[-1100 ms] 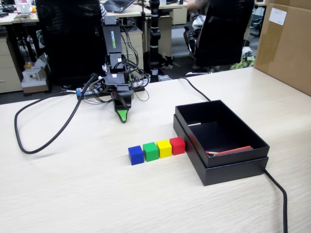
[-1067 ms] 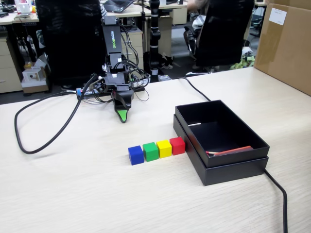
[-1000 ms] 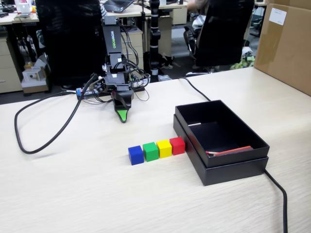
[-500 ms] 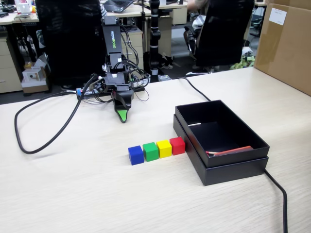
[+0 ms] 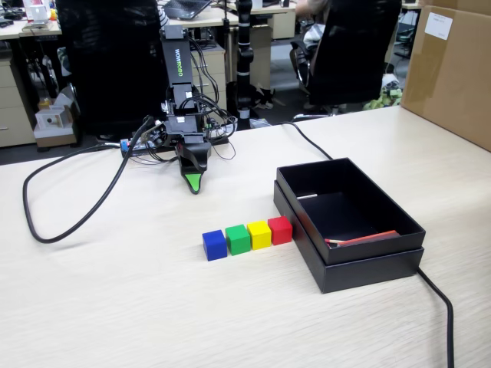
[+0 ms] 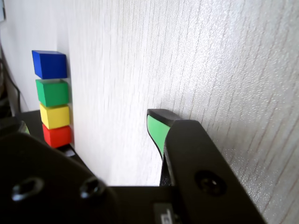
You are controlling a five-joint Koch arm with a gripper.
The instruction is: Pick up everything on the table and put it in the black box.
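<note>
Fixed view: four cubes (image 5: 247,237) lined mid-tabletop (image 5: 115,307), red touching the box (image 5: 349,222); pincer (image 5: 194,182) near far edge, empty, spread untellable.

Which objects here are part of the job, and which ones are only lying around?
Job:
- blue cube
- green cube
- yellow cube
- red cube
- black box
- gripper

Lying about:
- red-orange stick inside the box
- brown carton
- black cable

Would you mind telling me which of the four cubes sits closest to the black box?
The red cube. It ends the row on the right in the fixed view, right beside the black box; the yellow cube, green cube and blue cube lie progressively farther away.
</note>
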